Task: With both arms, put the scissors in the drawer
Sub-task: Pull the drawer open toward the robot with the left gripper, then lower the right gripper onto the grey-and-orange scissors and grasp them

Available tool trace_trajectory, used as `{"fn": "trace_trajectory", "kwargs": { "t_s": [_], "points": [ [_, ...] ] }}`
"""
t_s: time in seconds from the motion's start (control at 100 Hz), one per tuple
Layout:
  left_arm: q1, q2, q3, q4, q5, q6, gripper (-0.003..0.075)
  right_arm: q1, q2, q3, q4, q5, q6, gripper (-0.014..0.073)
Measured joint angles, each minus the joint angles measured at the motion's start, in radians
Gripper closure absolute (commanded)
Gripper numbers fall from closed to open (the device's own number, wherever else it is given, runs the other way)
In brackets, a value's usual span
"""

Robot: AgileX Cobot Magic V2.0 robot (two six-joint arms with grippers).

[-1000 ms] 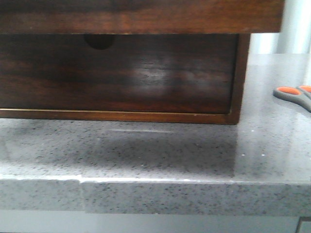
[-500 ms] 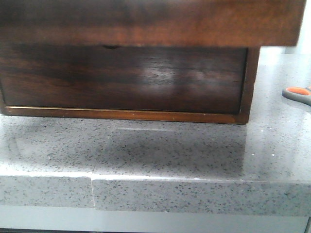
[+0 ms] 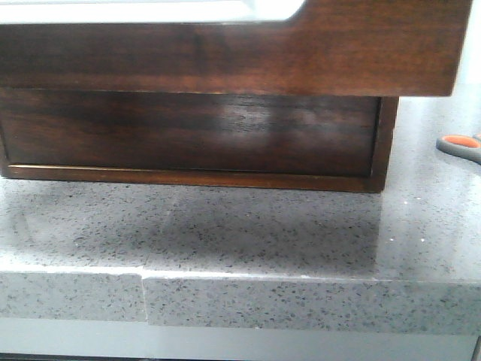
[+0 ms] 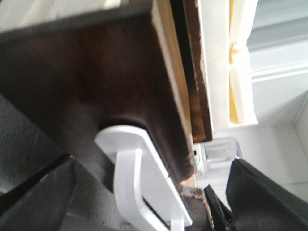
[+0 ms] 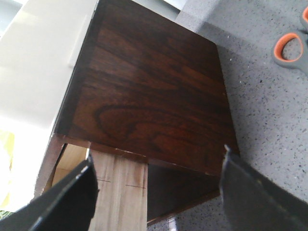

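The drawer (image 3: 353, 53) is the upper one, a glossy dark brown front that stands out over the lower drawer front (image 3: 188, 135); its wide cut-out (image 3: 150, 9) shows white. In the left wrist view the drawer front (image 4: 96, 82) lies between my left gripper's (image 4: 144, 214) black fingers (image 4: 33, 192), which stand wide apart, and a white hook-shaped piece (image 4: 139, 178) sits in a cut-out of the panel. The scissors (image 3: 460, 147), grey with orange handle loops, lie on the counter to the right and also show in the right wrist view (image 5: 288, 48). My right gripper (image 5: 159, 192) is open and empty beside the cabinet, at its right side.
The dark wood cabinet's right side fills much of the right wrist view, with a pale wood drawer side (image 5: 120, 192) below it. The cabinet stands on a speckled grey counter (image 3: 240, 233), whose front edge (image 3: 240, 301) is close to the camera. A white wall lies behind.
The upper drawer front has come out toward the camera and now covers the lower drawer's small notch. Its white cut-out has come into view. The cabinet sits slightly further right in the picture.
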Motion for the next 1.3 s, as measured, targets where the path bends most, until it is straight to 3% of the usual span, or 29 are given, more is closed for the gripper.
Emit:
{"fn": "trace_trajectory", "kwargs": {
  "t_s": [0.1, 0.33, 0.48, 0.68, 1.03, 1.3],
  "points": [
    [0.0, -0.018, -0.004, 0.015, -0.019, 0.0, 0.0251, 0.0, 0.0, 0.0, 0.0, 0.0, 0.0, 0.0117],
    [0.0, -0.071, -0.01, 0.043, -0.019, 0.068, 0.0738, 0.0, 0.004, -0.022, -0.015, -0.004, -0.055, 0.0128],
    [0.0, -0.117, -0.057, 0.084, -0.007, 0.247, 0.074, 0.0, 0.08, -0.114, -0.107, 0.015, -0.071, 0.0128],
    [0.0, -0.132, -0.182, 0.234, 0.082, 0.405, 0.074, 0.0, 0.309, -0.33, -0.32, 0.194, -0.074, 0.0128],
    [0.0, -0.132, -0.347, 0.701, 0.321, 0.435, 0.074, 0.0, 0.738, -0.734, -0.899, 0.638, 0.111, 0.0128],
    [0.0, -0.137, -0.358, 0.816, 0.38, 0.437, 0.074, 0.0, 0.923, -0.753, -0.976, 0.698, 0.145, 0.0128]
  ]
}}
